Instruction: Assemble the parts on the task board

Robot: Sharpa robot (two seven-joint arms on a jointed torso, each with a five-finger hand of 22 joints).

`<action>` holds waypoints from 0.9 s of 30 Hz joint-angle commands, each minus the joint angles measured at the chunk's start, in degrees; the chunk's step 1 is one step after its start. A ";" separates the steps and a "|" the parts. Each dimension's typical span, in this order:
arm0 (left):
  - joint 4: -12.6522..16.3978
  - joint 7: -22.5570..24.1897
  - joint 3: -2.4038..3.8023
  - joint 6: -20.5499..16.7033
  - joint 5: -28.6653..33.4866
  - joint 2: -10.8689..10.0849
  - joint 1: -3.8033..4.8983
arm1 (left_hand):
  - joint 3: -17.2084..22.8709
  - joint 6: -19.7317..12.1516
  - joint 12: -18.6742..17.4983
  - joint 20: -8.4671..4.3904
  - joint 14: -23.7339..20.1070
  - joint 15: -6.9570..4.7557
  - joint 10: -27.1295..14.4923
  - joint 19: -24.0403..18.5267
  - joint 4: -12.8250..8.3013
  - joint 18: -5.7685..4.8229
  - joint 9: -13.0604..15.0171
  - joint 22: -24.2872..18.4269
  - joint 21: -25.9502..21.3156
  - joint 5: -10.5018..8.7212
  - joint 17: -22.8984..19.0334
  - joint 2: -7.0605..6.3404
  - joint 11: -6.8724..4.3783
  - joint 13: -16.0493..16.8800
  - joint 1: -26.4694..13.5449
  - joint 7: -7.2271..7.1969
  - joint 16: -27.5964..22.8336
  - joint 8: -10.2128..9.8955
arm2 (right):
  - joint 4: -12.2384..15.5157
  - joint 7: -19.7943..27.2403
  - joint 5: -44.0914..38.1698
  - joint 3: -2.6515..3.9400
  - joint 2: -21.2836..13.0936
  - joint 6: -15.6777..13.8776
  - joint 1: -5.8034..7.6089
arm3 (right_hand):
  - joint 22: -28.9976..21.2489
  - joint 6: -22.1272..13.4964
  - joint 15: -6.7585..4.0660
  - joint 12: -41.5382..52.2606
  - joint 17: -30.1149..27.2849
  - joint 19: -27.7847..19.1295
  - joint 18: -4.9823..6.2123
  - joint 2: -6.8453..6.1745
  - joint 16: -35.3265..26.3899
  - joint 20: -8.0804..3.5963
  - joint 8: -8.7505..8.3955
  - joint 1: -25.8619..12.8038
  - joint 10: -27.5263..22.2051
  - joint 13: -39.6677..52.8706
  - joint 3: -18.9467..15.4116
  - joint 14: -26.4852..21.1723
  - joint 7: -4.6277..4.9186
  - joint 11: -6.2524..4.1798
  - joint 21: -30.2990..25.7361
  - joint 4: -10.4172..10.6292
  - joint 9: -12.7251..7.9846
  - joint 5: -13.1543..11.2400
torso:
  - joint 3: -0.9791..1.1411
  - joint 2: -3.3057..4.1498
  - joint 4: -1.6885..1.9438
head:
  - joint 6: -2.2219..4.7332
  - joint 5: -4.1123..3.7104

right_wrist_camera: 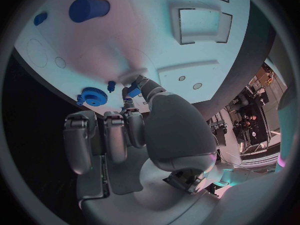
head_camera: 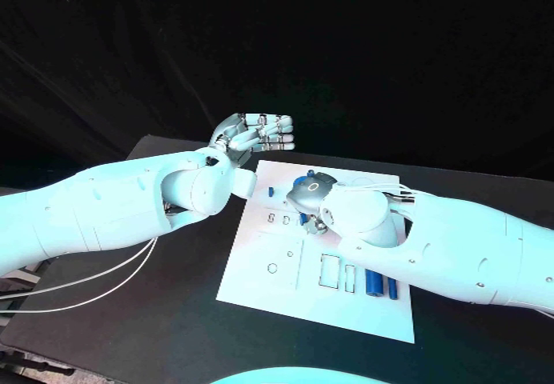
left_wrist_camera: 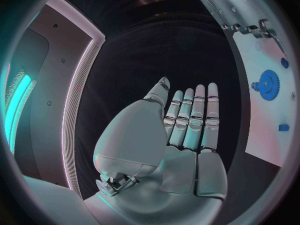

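The white task board [head_camera: 277, 296] lies in the middle of the black table. My right hand [head_camera: 319, 198] hovers over the board's far part. In the right wrist view this hand [right_wrist_camera: 147, 130] pinches a small blue part [right_wrist_camera: 133, 91] between thumb and a finger, close to the board [right_wrist_camera: 137, 40]. A blue gear [right_wrist_camera: 94, 96] and a small blue peg [right_wrist_camera: 111, 86] stand beside it. My left hand [head_camera: 250, 136] is raised off the board's far left corner, its fingers straight and holding nothing. The left wrist view shows its flat palm [left_wrist_camera: 181, 135] and the gear [left_wrist_camera: 269, 80].
Two blue blocks [head_camera: 378, 282] lie near the board's right edge, beside rectangular recesses [head_camera: 332, 270]. A thick blue cylinder [right_wrist_camera: 89, 9] stands on the board farther off. A tiny blue piece [head_camera: 268, 192] sits by the board's left edge. Black table [head_camera: 150, 320] surrounds the board.
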 commanded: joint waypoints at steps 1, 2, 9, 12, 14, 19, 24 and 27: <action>0.05 0.14 0.03 0.98 0.06 0.10 0.05 | 0.18 0.37 -0.26 0.22 0.57 0.02 -0.01 -0.35 -0.15 0.22 -0.02 -0.08 0.27 -0.01 0.02 -0.20 0.20 -0.01 -0.52 0.20 -0.29 -0.44 | -0.05 -0.10 -0.77 -0.06 0.00 0.30 -0.08 | 15.09 -0.66 0.03 -0.42 15.02 5.87 -0.39 -0.12 0.17 -0.21 -0.42 -0.88 -0.52 6.90 -0.14 6.07 -0.01 0.08 0.25 0.17 -0.11 -0.20 | 0.01 0.00 -0.01 | -0.05 0.00; 0.05 0.13 0.03 0.98 0.06 0.10 0.05 | 0.18 0.37 -0.26 0.22 0.57 0.02 -0.01 -0.35 -0.15 0.22 -0.02 -0.08 0.27 -0.01 0.02 -0.20 0.20 -0.01 -0.52 0.20 -0.29 -0.44 | -0.05 -0.09 -0.77 -0.06 0.00 0.26 -0.08 | 15.09 -0.75 0.06 -0.46 15.01 5.87 -0.39 -0.17 0.16 -0.19 -0.48 -0.92 -0.54 6.87 -0.16 6.06 0.02 0.10 0.25 0.17 -0.13 -0.21 | 0.03 0.00 0.00 | -0.08 0.03; 0.05 0.16 0.03 1.00 0.06 0.11 0.05 | 0.18 0.37 -0.26 0.22 0.57 0.02 -0.01 -0.35 -0.15 0.22 -0.02 -0.08 0.27 -0.01 0.02 -0.20 0.20 -0.01 -0.52 0.20 -0.29 -0.44 | -0.06 -0.12 -0.76 -0.06 0.01 0.05 -0.09 | 15.09 -1.39 0.23 -0.65 14.94 5.87 -0.39 -0.40 0.12 -0.06 -0.85 -1.20 -0.70 6.73 -0.23 6.05 0.21 0.26 0.25 0.25 -0.26 -0.33 | 0.02 -0.01 -0.02 | -0.13 0.04; 0.06 0.21 0.03 1.03 0.06 0.12 0.05 | 0.18 0.37 -0.26 0.22 0.57 0.02 -0.01 -0.35 -0.15 0.22 -0.02 -0.08 0.27 -0.01 0.02 -0.20 0.20 -0.01 -0.52 0.20 -0.29 -0.44 | -0.09 -0.10 -0.76 -0.06 0.00 -0.05 -0.10 | 15.09 -1.43 0.26 -0.67 14.92 5.87 -0.39 -0.42 0.11 -0.04 -0.88 -1.25 -0.72 6.72 -0.25 6.04 0.23 0.27 0.25 0.27 -0.27 -0.36 | 0.03 0.00 -0.01 | -0.14 0.04; 0.04 0.23 0.03 1.02 0.06 0.12 0.05 | 0.18 0.37 -0.26 0.22 0.57 0.02 -0.01 -0.35 -0.15 0.22 -0.02 -0.08 0.27 -0.01 0.02 -0.20 0.20 -0.01 -0.52 0.20 -0.29 -0.44 | -0.08 -0.10 -0.76 -0.06 -0.01 -0.15 -0.10 | 15.09 -1.48 0.29 -0.69 14.90 5.87 -0.39 -0.44 0.10 -0.02 -0.91 -1.32 -0.75 6.70 -0.27 6.04 0.25 0.30 0.25 0.30 -0.28 -0.40 | 0.03 0.00 -0.01 | -0.14 0.04; 0.02 0.24 0.03 1.01 0.06 0.13 0.05 | 0.18 0.37 -0.26 0.22 0.57 0.02 -0.01 -0.35 -0.15 0.22 -0.02 -0.08 0.27 -0.01 0.02 -0.20 0.20 -0.01 -0.52 0.20 -0.29 -0.44 | -0.03 -0.07 -0.76 -0.06 -0.01 -0.30 -0.10 | 15.09 -1.52 0.31 -0.70 14.83 5.87 -0.39 -0.47 0.07 0.00 -0.93 -1.38 -0.76 6.69 -0.29 6.02 0.27 0.32 0.25 0.33 -0.29 -0.42 | 0.03 0.02 0.00 | -0.14 0.05; 0.02 0.24 0.03 0.99 0.06 0.13 0.05 | 0.18 0.37 -0.26 0.22 0.57 0.02 -0.01 -0.35 -0.15 0.22 -0.02 -0.08 0.27 -0.01 0.02 -0.20 0.20 -0.01 -0.52 0.20 -0.29 -0.44 | -0.06 -0.03 -0.76 -0.06 -0.03 -0.30 -0.10 | 15.02 -1.55 0.34 -0.80 14.75 5.82 -0.37 -0.50 0.02 0.02 -0.95 -1.46 -0.83 6.61 -0.31 6.00 0.29 0.33 0.17 0.37 -0.29 -0.45 | 0.01 -0.01 -0.05 | -0.13 0.06; 0.02 0.23 0.03 0.98 0.06 0.13 0.05 | 0.18 0.37 -0.26 0.22 0.57 0.02 -0.01 -0.35 -0.15 0.22 -0.02 -0.08 0.27 -0.01 0.02 -0.20 0.20 -0.01 -0.52 0.20 -0.29 -0.44 | -0.09 -0.03 -0.74 -0.06 -0.05 -0.27 -0.10 | 14.88 -1.66 0.40 -0.97 14.61 5.72 -0.32 -0.60 -0.06 0.07 -1.02 -1.59 -0.97 6.48 -0.37 5.96 0.34 0.37 0.01 0.41 -0.31 -0.49 | 0.01 -0.01 -0.05 | -0.13 0.06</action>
